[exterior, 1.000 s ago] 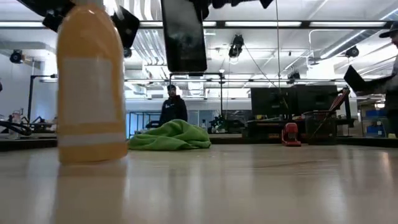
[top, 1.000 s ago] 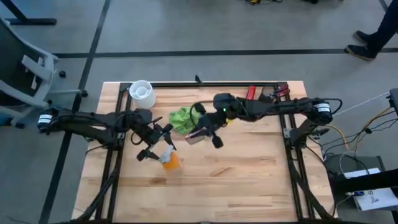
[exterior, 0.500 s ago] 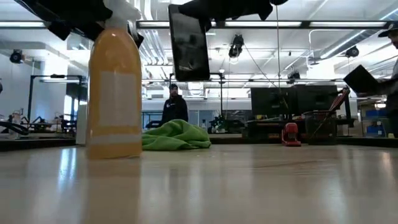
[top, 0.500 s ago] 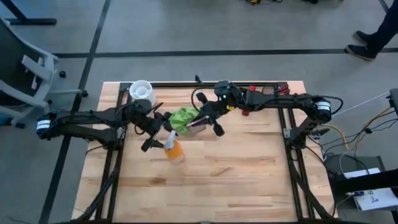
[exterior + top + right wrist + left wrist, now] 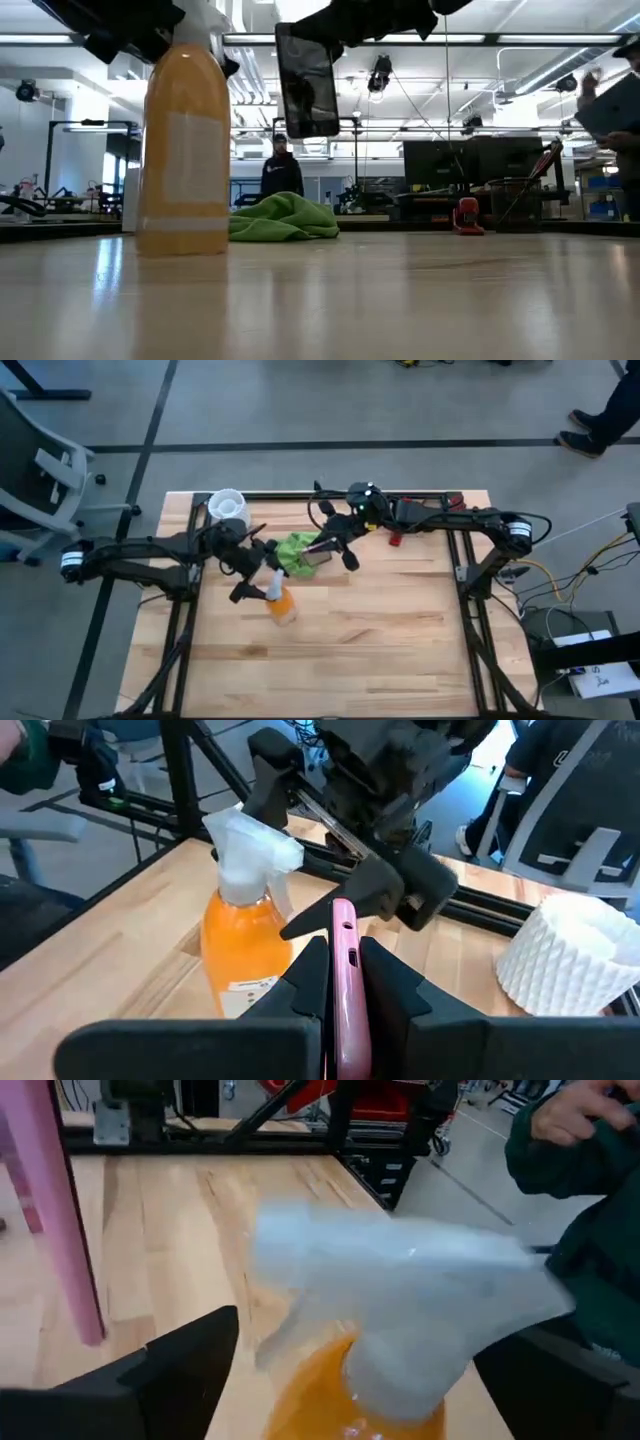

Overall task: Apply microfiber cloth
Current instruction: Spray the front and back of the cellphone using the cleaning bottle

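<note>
Green microfiber cloth [image 5: 291, 548] unmoved; right gripper [image 5: 322, 554] carried phone [image 5: 320, 556] closer.

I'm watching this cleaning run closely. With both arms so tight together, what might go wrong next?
The left gripper sits open around the spray bottle; a nudge might tip it. The right gripper, shut on the phone, holds it above the table near the microfiber cloth; a slip would drop it. The arms may also collide.

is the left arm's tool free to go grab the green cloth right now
Probably not yet. The left tool is open around the spray bottle's head, which stands between it and the microfiber cloth; the right tool, holding the phone, hangs right beside the cloth.
</note>
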`<state>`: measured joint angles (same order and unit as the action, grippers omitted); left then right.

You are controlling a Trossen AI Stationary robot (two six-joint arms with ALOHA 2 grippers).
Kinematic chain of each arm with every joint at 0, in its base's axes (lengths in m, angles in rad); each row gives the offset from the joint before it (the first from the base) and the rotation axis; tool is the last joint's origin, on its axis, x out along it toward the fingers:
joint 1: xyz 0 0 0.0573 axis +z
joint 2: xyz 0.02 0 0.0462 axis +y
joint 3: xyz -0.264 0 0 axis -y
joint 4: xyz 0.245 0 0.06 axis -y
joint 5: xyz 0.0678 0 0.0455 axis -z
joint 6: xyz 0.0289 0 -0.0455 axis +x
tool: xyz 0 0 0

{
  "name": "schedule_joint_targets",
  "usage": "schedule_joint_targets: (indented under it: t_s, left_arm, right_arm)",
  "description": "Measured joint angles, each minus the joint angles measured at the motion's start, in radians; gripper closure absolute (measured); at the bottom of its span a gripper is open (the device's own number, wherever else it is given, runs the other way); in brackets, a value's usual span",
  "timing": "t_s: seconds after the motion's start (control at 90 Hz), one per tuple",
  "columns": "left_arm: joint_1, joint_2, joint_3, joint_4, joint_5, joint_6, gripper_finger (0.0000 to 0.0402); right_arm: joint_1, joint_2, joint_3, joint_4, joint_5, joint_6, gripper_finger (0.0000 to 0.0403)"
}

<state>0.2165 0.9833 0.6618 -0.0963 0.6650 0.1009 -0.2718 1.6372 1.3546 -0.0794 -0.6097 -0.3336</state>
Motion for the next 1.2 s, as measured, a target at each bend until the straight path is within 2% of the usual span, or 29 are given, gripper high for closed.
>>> schedule_joint_targets:
  t_s: [0.111,0.2,0.478,0.622,1.0,1.2]
  left_arm:
    - [0.000,-0.001,0.049,-0.076,-0.004,0.025,0.0020]
    - [0.000,-0.002,0.068,-0.128,-0.004,0.038,0.0020]
    - [-0.003,0.001,0.033,-0.153,-0.002,0.033,0.0019]
    - [-0.004,0.009,0.029,-0.114,-0.003,0.038,0.0019]
    - [-0.029,0.089,0.016,0.074,-0.025,0.047,0.0022]
    - [-0.077,0.148,0.014,0.161,0.084,0.039,0.0038]
  right_arm:
    - [-0.002,-0.012,0.000,-0.029,-0.030,-0.008,0.0388]
    - [-0.004,-0.020,0.000,-0.051,-0.094,-0.008,0.0388]
    - [-0.003,-0.020,-0.001,-0.107,-0.416,-0.045,0.0388]
    - [-0.001,-0.020,-0.001,-0.106,-0.543,-0.079,0.0388]
    - [0.001,-0.018,-0.001,-0.135,-0.541,-0.079,0.0388]
    - [0.001,-0.018,-0.001,-0.152,-0.541,-0.079,0.0388]
